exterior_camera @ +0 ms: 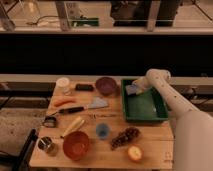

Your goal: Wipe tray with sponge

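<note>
Wiping well means the gripper (136, 89), fingers seemingly pinching the sponge (131, 90), pressing flat across the tray's (146, 116) far-left corner.

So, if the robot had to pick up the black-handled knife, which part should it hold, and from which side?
Probably the black handle, from above. The knife lies flat on the wooden table, handle pointing left and blade right, with clear table on both long sides. The end effector is far away, over the green tray by the sponge.

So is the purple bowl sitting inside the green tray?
No, the purple bowl sits on the wooden table left of the tray, where the gripper holds the sponge.
</note>
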`<state>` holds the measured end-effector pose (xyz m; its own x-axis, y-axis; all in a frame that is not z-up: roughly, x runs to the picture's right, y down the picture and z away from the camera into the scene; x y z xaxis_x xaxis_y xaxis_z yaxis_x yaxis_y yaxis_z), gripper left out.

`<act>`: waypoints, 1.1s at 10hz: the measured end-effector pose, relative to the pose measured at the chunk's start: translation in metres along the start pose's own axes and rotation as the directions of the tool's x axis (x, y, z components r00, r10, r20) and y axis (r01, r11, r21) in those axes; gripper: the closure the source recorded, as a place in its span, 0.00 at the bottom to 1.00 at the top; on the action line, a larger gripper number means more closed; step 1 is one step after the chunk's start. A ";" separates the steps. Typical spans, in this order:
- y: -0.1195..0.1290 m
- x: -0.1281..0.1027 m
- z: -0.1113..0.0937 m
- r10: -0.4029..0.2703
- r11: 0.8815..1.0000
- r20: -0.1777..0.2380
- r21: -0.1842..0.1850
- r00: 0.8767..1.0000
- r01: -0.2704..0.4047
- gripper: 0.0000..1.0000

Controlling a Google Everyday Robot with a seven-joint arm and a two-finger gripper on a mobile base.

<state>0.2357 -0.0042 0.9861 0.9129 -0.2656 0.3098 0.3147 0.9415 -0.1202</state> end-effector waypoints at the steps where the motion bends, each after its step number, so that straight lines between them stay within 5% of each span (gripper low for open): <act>1: 0.012 -0.004 -0.006 0.003 1.000 0.004 -0.005 1.000 -0.003 1.00; 6: 0.078 -0.041 -0.038 -0.007 0.998 0.026 -0.055 1.000 0.008 1.00; 11: 0.101 -0.045 -0.054 0.014 0.997 0.008 -0.074 1.000 -0.014 1.00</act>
<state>0.2402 0.0922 0.9091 0.9152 -0.2504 0.3157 0.3206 0.9272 -0.1938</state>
